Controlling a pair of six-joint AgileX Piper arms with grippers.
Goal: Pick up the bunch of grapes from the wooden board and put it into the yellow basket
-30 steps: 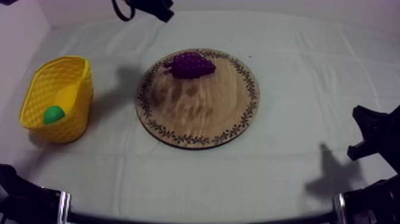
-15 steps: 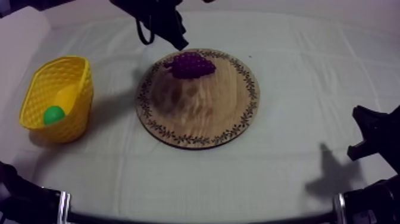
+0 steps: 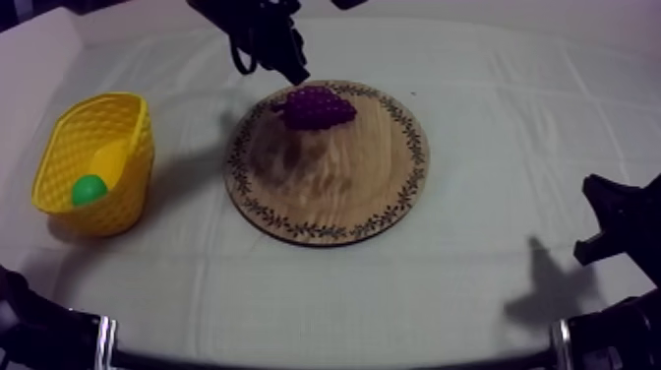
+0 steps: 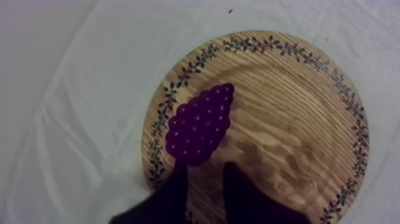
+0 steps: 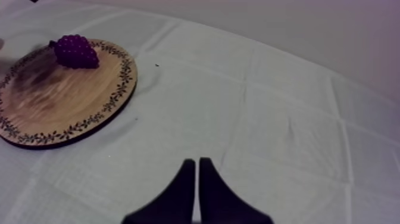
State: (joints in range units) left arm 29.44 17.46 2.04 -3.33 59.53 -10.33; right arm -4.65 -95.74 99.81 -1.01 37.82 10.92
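Shows left gripper (image 4: 205, 176), newly arrived over wooden board (image 3: 325, 187), unclenched just short of bunch of grapes (image 4: 199, 125) near board's far rim; grasp judged next. Right gripper (image 5: 194, 164) clenched empty, right of board.

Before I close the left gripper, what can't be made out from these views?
Top view: the left gripper blends into its dark arm, so its height above the bunch of grapes is unclear.
Top view: the yellow basket's wall half hides a green thing and a yellow shape inside; their kinds are unclear.
Left wrist view: exactly how far the open fingers are above the wooden board cannot be told.
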